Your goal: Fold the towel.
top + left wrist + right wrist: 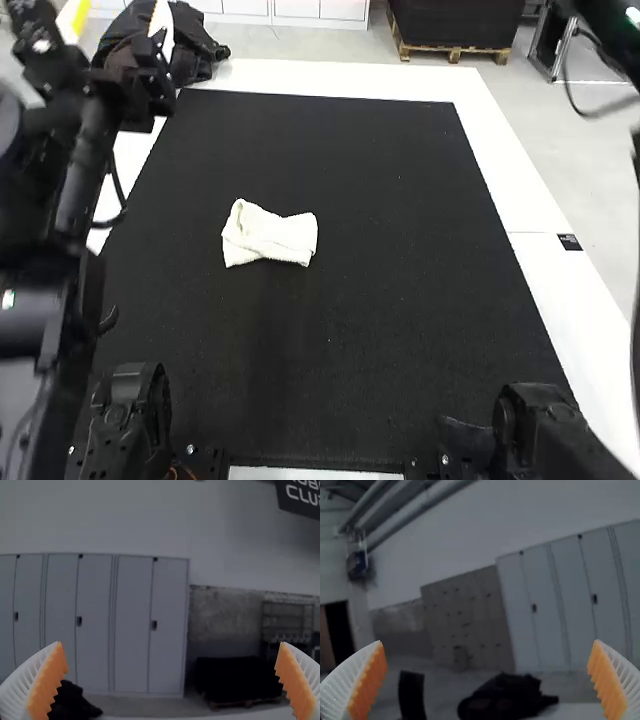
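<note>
Lying on the one black mat (400,300), a single white towel (270,236) is gathered into a small folded bundle, wide at its two ends and drawn in at the middle. Layers overlap on its upper side, though I can't count them. It sits left of the mat's middle, toward the far half, apart from both arms.

Two arms stand at the near side, one at each corner. The left arm (42,290) rises along the mat's left edge, and its one gripper, the left gripper (120,25), is up over the far left part of the table. That claw is released: in the left wrist view its two white ribbed fingers (25,682) stand wide apart, each with one orange pad (50,680).

The right arm (550,435) has its base at the near right corner. Its one claw, the right gripper (489,641), is likewise released in the right wrist view, its two ribbed fingers well apart, with two orange pads facing each other.

Around the mat runs the white tabletop (545,270), with one small black label (569,242) on its right border. One black bundle (195,45) is at the far left corner.
</note>
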You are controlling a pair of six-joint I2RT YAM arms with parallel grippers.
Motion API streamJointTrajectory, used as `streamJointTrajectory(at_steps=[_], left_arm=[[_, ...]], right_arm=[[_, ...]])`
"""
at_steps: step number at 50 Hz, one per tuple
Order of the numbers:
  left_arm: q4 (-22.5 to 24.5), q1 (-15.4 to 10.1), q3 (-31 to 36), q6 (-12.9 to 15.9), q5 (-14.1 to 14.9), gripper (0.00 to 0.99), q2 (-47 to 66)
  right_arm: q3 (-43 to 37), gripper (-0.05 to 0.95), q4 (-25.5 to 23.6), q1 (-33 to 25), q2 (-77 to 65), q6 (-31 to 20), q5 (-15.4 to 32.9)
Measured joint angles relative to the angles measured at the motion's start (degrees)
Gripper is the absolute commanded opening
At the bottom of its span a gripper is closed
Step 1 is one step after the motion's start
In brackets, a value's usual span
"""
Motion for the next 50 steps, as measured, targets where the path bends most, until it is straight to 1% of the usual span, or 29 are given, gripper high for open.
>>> streamJointTrajectory(at_steps=[5,10,14,18,22,25,29,32,33,35,37,39,41,42,43,45,48,50], left_arm=[[0.00,0.00,-2.12,0.00,-0.83,0.970,-5.40],[-0.74,-0.02,-3.67,-0.02,-1.31,0.970,-9.31],[-0.15,0.00,-3.82,-0.22,-1.60,0.970,-9.42],[1.57,0.00,-4.39,-0.13,-1.95,0.970,-9.44],[2.21,0.00,-5.16,1.88,-2.38,0.970,-9.44],[2.51,0.00,-6.45,3.41,-2.75,0.970,-9.46],[3.39,0.00,-9.29,5.66,-2.91,0.970,-9.46],[4.24,0.00,-11.98,7.23,-2.95,0.970,-9.44],[4.59,0.00,-12.90,7.65,-2.95,0.970,-9.44],[5.86,0.00,-15.28,8.79,-2.95,0.970,-9.44],[7.80,0.00,-17.92,9.77,-2.95,0.970,-9.44],[10.25,0.00,-20.85,10.64,-2.97,0.970,-9.44],[12.81,0.00,-23.74,11.32,-3.15,0.970,-9.44],[13.75,-0.02,-25.18,11.58,-3.32,0.970,-9.46],[14.29,0.00,-26.25,11.76,-3.58,0.970,-9.44],[16.04,0.00,-28.70,12.15,-4.74,0.970,-9.42],[17.46,0.00,-30.80,12.33,-6.36,0.970,-9.42],[17.57,0.00,-31.39,12.33,-7.30,0.970,-9.42]], right_arm=[[-4.07,0.92,0.04,-2.14,-8.37,-0.04,0.35],[-8.24,0.92,0.44,-3.19,-16.98,-0.15,2.16],[-10.86,0.92,0.35,-3.26,-23.67,-0.42,4.81],[-12.70,0.92,-1.90,-3.34,-29.83,-1.46,8.33],[-12.92,0.92,-5.55,-3.50,-31.87,-3.61,11.89],[-14.23,0.92,-9.46,-3.54,-31.67,-5.73,15.41],[-17.42,0.92,-11.02,-3.54,-31.67,-8.13,19.45],[-21.05,0.92,-11.15,-3.52,-31.67,-11.43,21.46],[-23.28,0.92,-10.47,-3.52,-31.67,-13.05,22.14],[-26.27,0.92,-8.55,-3.54,-31.67,-14.62,22.88],[-30.91,0.92,-4.00,-3.54,-31.65,-16.02,24.37],[-37.22,0.92,2.27,-3.54,-31.58,-17.42,27.17],[-41.86,0.92,6.67,-3.58,-31.56,-18.25,28.68],[-45.40,0.92,9.84,-3.58,-31.52,-19.06,29.38],[-47.58,0.92,10.97,-3.61,-31.54,-19.61,29.62],[-51.30,0.92,11.72,-3.61,-31.52,-20.55,29.77],[-54.93,0.92,11.65,-3.63,-31.50,-21.66,29.59],[-55.65,0.92,11.43,-3.63,-31.50,-22.10,29.42]])
